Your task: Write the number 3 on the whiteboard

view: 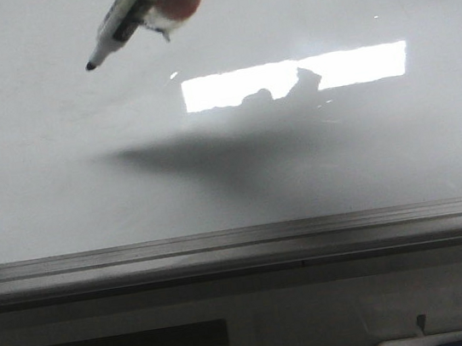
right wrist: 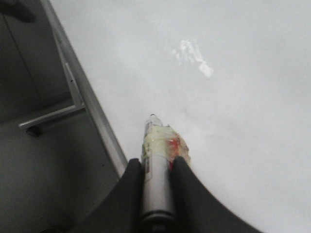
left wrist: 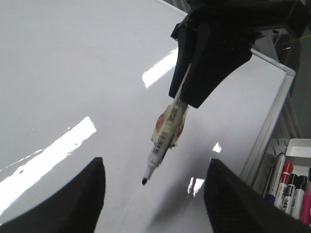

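Over the upper left of the whiteboard (view: 61,188) the marker (view: 125,22) hangs with its black tip pointing down and left, clear of the surface as far as its separate shadow suggests; no stroke of the number 3 shows anywhere, so the board looks blank and writing has not begun; further right sits the bright rectangular reflection, and along the near edge runs the grey ledge (view: 241,242). The left gripper (left wrist: 154,194) has its fingers spread wide with nothing between them; the right gripper (right wrist: 156,167) pinches the marker's barrel tight behind its taped, red-smeared wrap. The marker looks light, stiff and smooth, so it could twist or slide under pressure; a hold low on the barrel seems best; the glossy board is hard and slick and should need only a gentle touch.
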Controlling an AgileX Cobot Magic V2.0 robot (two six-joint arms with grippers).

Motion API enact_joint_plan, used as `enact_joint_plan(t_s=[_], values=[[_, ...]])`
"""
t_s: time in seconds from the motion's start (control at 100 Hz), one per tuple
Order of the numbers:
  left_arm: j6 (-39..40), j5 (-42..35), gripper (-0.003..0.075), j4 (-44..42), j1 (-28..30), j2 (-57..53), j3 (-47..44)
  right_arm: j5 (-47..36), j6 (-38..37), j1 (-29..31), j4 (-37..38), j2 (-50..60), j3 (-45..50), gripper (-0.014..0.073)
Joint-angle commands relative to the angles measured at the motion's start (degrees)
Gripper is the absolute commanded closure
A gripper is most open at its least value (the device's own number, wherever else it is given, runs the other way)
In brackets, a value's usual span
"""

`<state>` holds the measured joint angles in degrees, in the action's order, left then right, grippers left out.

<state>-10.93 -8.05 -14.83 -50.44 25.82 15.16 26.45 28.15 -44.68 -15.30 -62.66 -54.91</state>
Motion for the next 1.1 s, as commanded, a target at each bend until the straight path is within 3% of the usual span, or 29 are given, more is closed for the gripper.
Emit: enact_joint_plan(t_s=[0.0,0.21,0.39,0.65,1.09], values=[[0.39,-1.03,0.0404,1.72,2.11,-0.95,1.39,-5.26,0.13,1.74,0.12,0.87,-2.15,0.0655],[0.39,-2.32,0.0741,4.15,9.88,-1.06,1.39,-4.79,0.13,2.46,0.12,-1.18,-2.87,0.0654],[0.50,-3.85,0.0741,4.84,13.69,-1.06,1.39,-4.84,0.13,2.46,1.36,-5.24,-6.30,0.0654],[0.50,-3.85,0.0741,4.84,14.11,-0.96,1.39,-6.05,0.13,2.90,3.90,-8.03,-9.00,0.0654],[0.50,-4.08,0.0741,4.84,14.11,-0.96,1.39,-0.68,0.03,9.61,6.02,-7.05,-9.00,0.0645]])
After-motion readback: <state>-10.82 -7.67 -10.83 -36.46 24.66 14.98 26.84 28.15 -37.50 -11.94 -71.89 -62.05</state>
